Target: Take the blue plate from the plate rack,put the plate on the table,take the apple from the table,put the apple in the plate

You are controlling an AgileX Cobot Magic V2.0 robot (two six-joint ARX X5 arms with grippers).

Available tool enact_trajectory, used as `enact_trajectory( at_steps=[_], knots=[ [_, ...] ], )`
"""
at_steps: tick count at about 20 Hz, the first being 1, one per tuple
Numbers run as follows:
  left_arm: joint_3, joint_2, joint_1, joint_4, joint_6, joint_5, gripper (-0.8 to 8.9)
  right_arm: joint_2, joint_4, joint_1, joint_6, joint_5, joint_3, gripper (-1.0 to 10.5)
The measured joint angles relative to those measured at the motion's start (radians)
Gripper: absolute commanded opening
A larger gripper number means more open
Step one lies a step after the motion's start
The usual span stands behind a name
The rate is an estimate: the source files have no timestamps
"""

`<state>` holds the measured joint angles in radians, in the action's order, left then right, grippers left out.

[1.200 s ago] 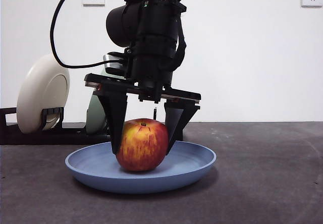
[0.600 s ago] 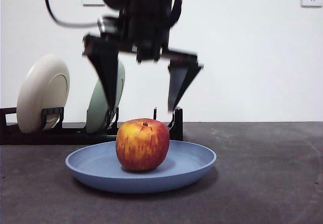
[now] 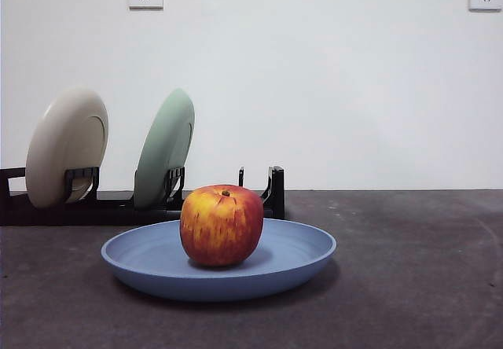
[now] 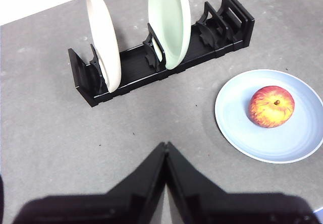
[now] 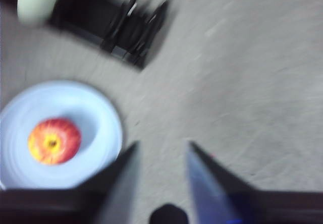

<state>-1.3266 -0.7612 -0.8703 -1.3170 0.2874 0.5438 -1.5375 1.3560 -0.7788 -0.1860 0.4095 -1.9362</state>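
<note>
Apple [image 3: 222, 225] sitting upright inside blue plate [image 3: 302, 255], which is lying flat on the table [image 3: 416, 270] just in front of the plate rack [image 3: 47, 207]. Rack is holding cream plate [image 3: 67, 146] and pale green plate [image 3: 165, 148]. Left gripper [image 4: 165, 151] hanging above table, jaws pressed together, empty. Right gripper [image 5: 160, 156] hovering blurred beside the plate, jaws parted, empty.

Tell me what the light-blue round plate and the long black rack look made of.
Light-blue round plate: likely matte plastic or wheat-straw composite; dull, even colour, no glaze shine. Long black rack: probably moulded plastic; uniform matte black, with shaped prongs. Neither is certain.
</note>
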Motion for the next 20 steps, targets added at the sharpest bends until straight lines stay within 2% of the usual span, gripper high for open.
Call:
enact_trajectory(
  at_steps=[5,8,10,20],
  knots=[
    [0.0,0.0,0.0,0.0,-0.023,0.0,-0.03,0.243,0.0,0.063,0.045,0.019,0.109,0.0],
    [0.0,-0.007,0.0,0.0,-0.025,0.0,-0.03,0.349,0.001,0.067,0.071,0.105,0.206,0.0],
    [0.0,-0.019,0.0,0.0,-0.025,0.0,-0.03,0.367,0.001,0.068,0.074,0.132,0.207,0.0],
    [0.0,-0.169,0.001,0.002,-0.026,-0.004,-0.03,0.363,0.001,0.068,0.075,0.133,0.207,0.0]
  ],
)
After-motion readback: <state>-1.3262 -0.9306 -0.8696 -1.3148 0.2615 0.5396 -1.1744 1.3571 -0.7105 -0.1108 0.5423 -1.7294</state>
